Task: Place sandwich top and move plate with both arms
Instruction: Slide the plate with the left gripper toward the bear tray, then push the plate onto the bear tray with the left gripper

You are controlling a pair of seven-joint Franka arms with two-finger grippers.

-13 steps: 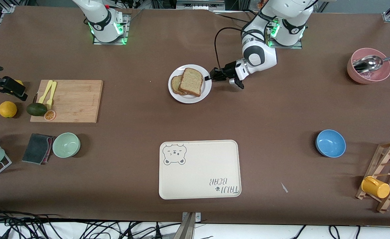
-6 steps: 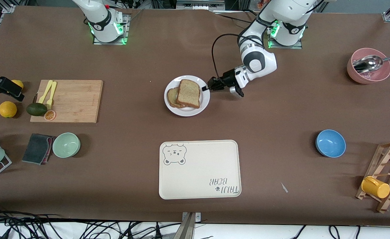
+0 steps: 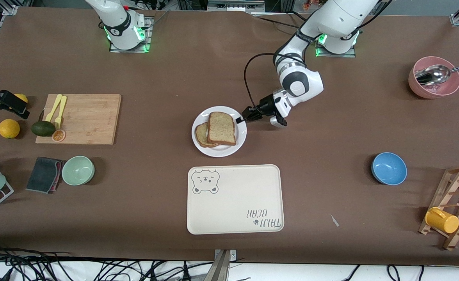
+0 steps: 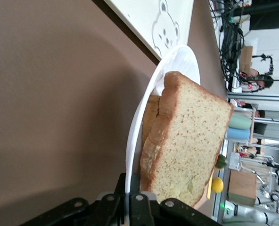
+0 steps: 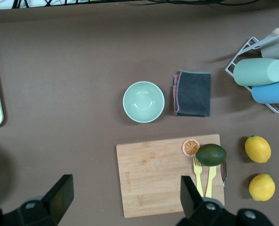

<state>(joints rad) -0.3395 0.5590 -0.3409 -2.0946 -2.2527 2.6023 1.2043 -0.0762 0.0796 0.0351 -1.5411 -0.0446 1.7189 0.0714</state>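
Nearest my front camera lies the bear-print tray (image 3: 235,199), bare, with the plate (image 3: 240,143) just above it in that view and not yet touching it. The sandwich top (image 3: 221,128) already sits on the plate, skewed across a lower slice (image 3: 201,135) that pokes out toward the right arm's end of the table.

The left gripper (image 3: 241,118) has its jaws pressed together on the plate's rim, on the edge toward the left arm's base; in the left wrist view the rim (image 4: 135,141) runs straight into the fingers (image 4: 140,208).

My worry is that single pinch. One thin rim held from one side gives the plate (image 4: 182,59) room to pivot or tip, and the loosely stacked sandwich top (image 4: 186,141) could then slide off. A quick move could also snag the plate against the tray's raised lip.

The right gripper (image 5: 125,200) hovers over the cutting board (image 5: 170,175), well apart from the plate, fingers spread and holding nothing. I judge the two-arm part is not yet underway, so the plate's free side has no support.
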